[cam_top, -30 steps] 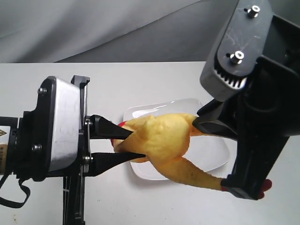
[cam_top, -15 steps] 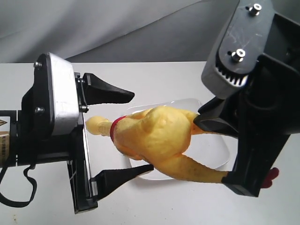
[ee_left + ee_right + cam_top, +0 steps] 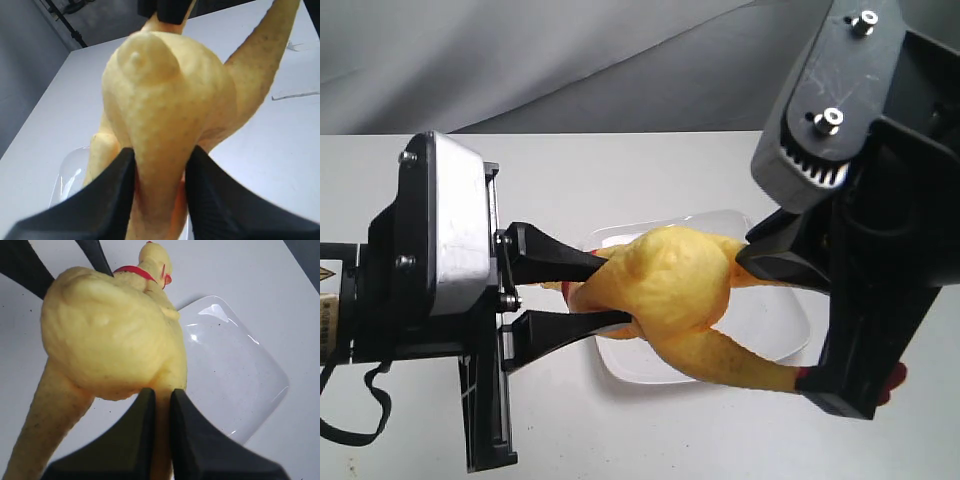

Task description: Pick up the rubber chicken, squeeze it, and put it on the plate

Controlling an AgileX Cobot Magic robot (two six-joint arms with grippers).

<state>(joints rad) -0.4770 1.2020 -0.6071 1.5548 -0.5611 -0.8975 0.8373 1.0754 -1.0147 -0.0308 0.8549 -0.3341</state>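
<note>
The yellow rubber chicken (image 3: 670, 285) hangs in the air above the white square plate (image 3: 775, 325), held from both sides. My left gripper (image 3: 600, 295) is closing on the neck end of its body, and its black fingers (image 3: 107, 195) pinch the rubber inward. My right gripper (image 3: 745, 262) is shut on one thin leg (image 3: 162, 430). The other leg slants down to a red foot (image 3: 892, 380) behind the right arm. In the right wrist view the chicken's body (image 3: 107, 337), its red collar (image 3: 134, 271) and the plate (image 3: 227, 367) below all show.
A white tabletop (image 3: 620, 170) lies under everything, with a grey backdrop behind it. The two large arm housings crowd the left and right of the exterior view. The table's left edge (image 3: 40, 107) shows in the left wrist view.
The left gripper, wide open about a second ago, is closing on the chicken's neck end again, after being shut about two seconds ago. The right gripper has kept its hold.
</note>
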